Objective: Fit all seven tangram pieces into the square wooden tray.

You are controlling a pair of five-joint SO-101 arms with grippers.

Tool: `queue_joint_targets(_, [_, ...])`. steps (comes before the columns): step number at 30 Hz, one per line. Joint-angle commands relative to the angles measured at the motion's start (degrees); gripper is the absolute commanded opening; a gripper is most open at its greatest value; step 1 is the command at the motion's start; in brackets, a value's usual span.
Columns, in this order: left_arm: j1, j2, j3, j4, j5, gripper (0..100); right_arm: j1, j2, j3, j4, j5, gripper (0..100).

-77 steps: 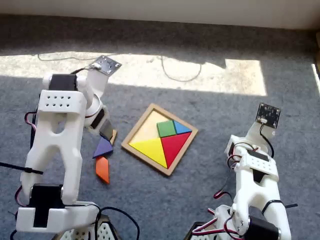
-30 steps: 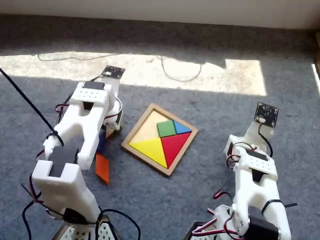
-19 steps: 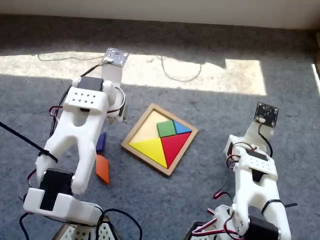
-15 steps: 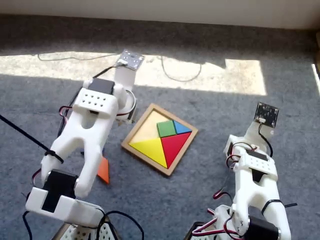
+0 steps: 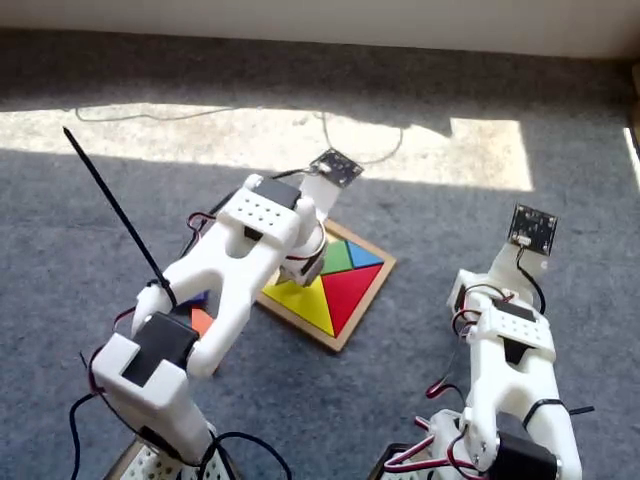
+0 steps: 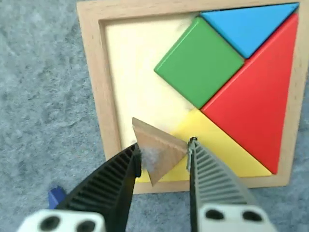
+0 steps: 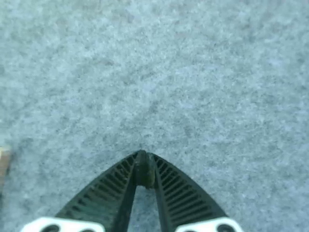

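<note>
Your left end effector [image 6: 164, 148] is clamped on a brown triangle [image 6: 155, 153], holding it over the square wooden tray [image 6: 91, 72] at the yellow triangle's [image 6: 219, 152] edge. A green square [image 6: 199, 62], blue triangle [image 6: 246, 21] and red triangle [image 6: 260, 106] also lie in the tray. Your right end effector [image 7: 144, 168] is pinched closed over the grey tabletop [image 7: 193, 72].

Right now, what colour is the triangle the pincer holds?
The small wooden triangle is brown; left wrist view.
</note>
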Motion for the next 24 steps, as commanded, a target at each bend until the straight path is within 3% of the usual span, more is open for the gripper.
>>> queue_joint_targets(1, [1.0,0.6,-4.6,-0.3,-0.4,17,-0.6,0.0,-3.4,-1.6,-0.5,0.7])
queue_joint_targets(9, [0.7,2.2,-6.1,-0.3,-0.3,26,-0.6,0.0,-3.4,-1.6,-0.5,0.7])
queue_joint_targets(24, [-8.0,3.1,-12.2,4.7,-0.7,18,-0.7,0.0,-3.4,-1.6,-0.5,0.7])
